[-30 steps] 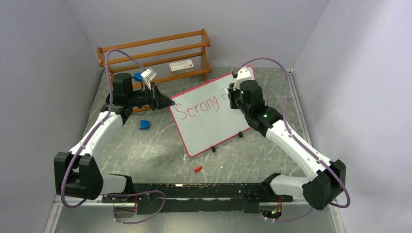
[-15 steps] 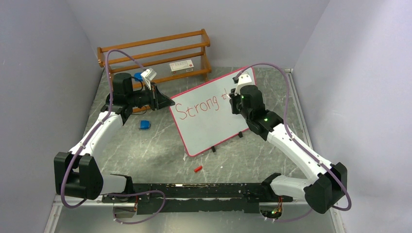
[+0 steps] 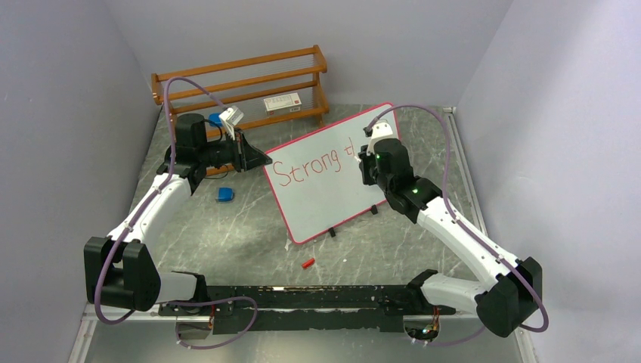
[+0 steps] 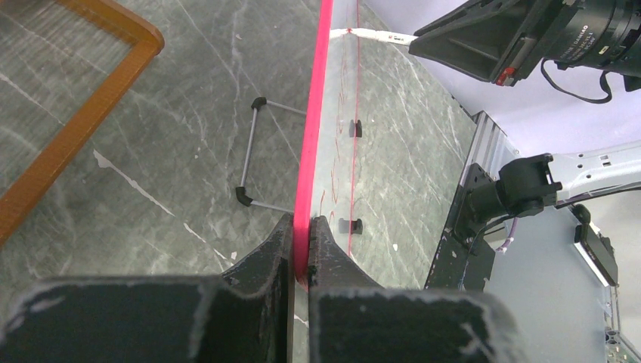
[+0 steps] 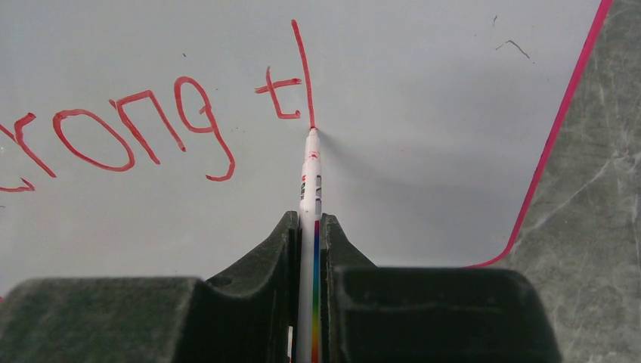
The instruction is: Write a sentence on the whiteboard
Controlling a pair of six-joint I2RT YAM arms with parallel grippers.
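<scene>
The whiteboard [image 3: 325,203] stands tilted on small black feet in the middle of the grey marble table [image 3: 249,227], its far edge near the wooden rack [image 3: 242,79]. The left gripper [image 4: 301,253] is clenched on the board's pink rim at its left edge, 1 finger on each face. The right gripper [image 5: 310,234] is closed around a white marker [image 5: 311,162], whose red tip touches the board at the lower end of 1 tall stroke. The sentence [image 3: 306,168] so far reads "Strong t" plus that stroke, in red along the far part of the board. A small blue object [image 3: 224,194] lies on the table left of the board, and a small red piece [image 3: 307,264] lies near its front edge.
</scene>
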